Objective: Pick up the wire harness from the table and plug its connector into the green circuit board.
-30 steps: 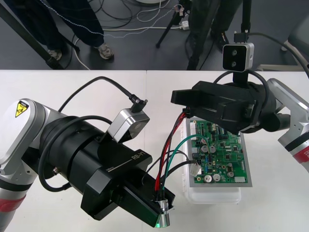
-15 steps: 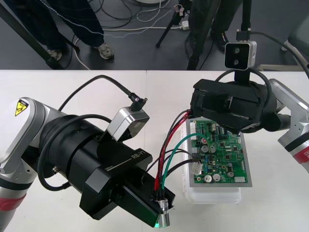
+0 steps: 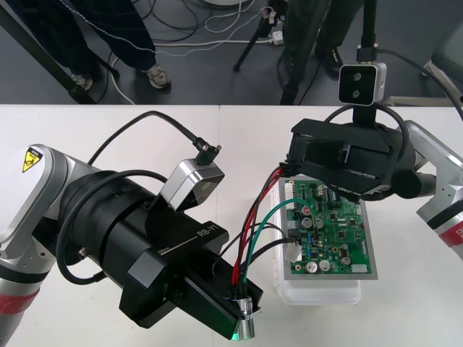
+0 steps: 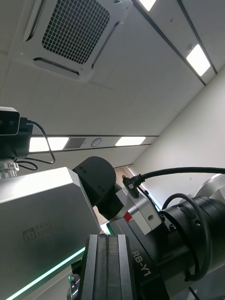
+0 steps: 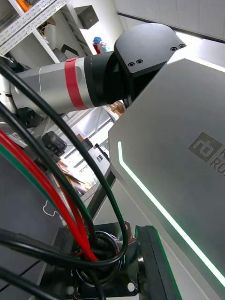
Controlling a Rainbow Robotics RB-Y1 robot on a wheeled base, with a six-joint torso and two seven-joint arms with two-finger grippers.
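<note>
Heads up, here's how it looks. Your left gripper [image 3: 242,322] is down at about 6 o'clock on the table [image 3: 87,126], clamped on the wire harness [image 3: 248,228] at its round metal socket [image 3: 247,330]. In the left wrist view you can see that socket [image 5: 105,255] with its flange sitting right at the gripper, with the red, green and black wires fanning out of it.

From the socket the wires climb toward 1 o'clock and run in under your right gripper [image 3: 291,168]. That one hangs over the 11 o'clock corner of the green circuit board [image 3: 333,231], which sits on its white base [image 3: 318,291] at roughly 4 o'clock on the table. The socket end is off the board's 8 o'clock side, just beside the base.

In the right wrist view the right gripper's fingers [image 4: 108,267] are pressed together in the middle, so it's closed. I can't see the plug or any wire between them, so I can't tell if it's pinching the harness. I also can't tell whether the plug is seated in the board, because the gripper body covers that corner.
</note>
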